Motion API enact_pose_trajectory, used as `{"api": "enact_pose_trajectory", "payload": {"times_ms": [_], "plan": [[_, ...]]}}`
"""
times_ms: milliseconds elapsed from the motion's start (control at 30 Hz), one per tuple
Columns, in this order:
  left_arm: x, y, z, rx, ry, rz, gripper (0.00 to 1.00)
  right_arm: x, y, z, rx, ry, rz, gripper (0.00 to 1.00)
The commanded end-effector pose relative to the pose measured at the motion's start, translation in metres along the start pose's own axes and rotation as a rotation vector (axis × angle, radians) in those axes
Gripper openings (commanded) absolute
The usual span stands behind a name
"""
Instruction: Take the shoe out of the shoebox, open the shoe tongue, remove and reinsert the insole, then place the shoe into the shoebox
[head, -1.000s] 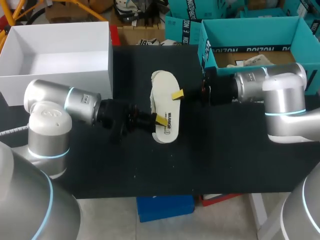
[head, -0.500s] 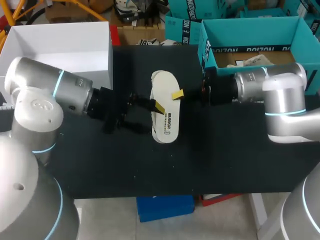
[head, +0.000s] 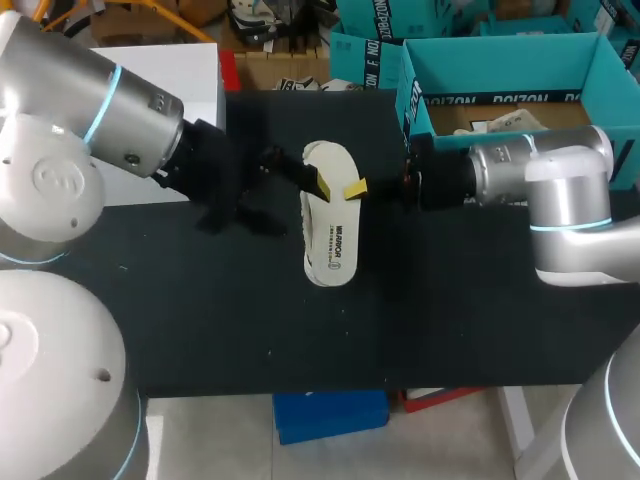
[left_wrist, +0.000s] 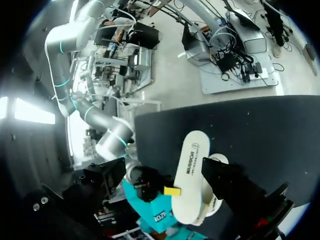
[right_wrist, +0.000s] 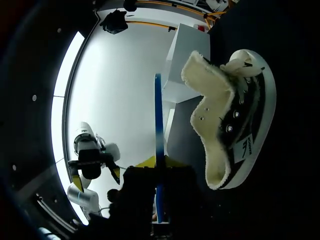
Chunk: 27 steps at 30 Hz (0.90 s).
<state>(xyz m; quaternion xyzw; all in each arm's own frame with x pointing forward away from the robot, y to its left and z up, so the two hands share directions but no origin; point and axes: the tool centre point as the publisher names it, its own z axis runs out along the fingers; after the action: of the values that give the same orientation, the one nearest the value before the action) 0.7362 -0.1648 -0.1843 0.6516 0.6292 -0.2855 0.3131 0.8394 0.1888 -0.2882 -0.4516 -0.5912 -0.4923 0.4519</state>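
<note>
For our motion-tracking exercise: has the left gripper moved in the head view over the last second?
Yes. The left gripper has shifted along the insole, which was held still, away from its printed end.

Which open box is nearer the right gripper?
The teal cardboard box, next to the right gripper; the open white box stands far across, at the left.

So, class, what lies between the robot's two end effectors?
The white insole, its printed face showing. The head view shows the left end effector at one side of it and the right end effector at the other.
</note>
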Motion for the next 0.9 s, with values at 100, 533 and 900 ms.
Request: {"api": "enact_pose_trajectory", "payload": {"times_ms": [100, 533, 900], "plan": [[-0.019, -0.008, -0.003, -0.042, 0.452, -0.016, 1.00, 0.000, 0.001, 0.001, 0.001, -0.003, 0.001, 0.00], [-0.036, -0.003, 0.017, -0.075, 0.506, 0.005, 1.00, 0.000, 0.001, 0.001, 0.001, -0.003, 0.001, 0.00], [-0.028, 0.010, 0.024, -0.100, 0.543, -0.013, 1.00, 0.000, 0.001, 0.001, 0.001, -0.003, 0.001, 0.00]]}}
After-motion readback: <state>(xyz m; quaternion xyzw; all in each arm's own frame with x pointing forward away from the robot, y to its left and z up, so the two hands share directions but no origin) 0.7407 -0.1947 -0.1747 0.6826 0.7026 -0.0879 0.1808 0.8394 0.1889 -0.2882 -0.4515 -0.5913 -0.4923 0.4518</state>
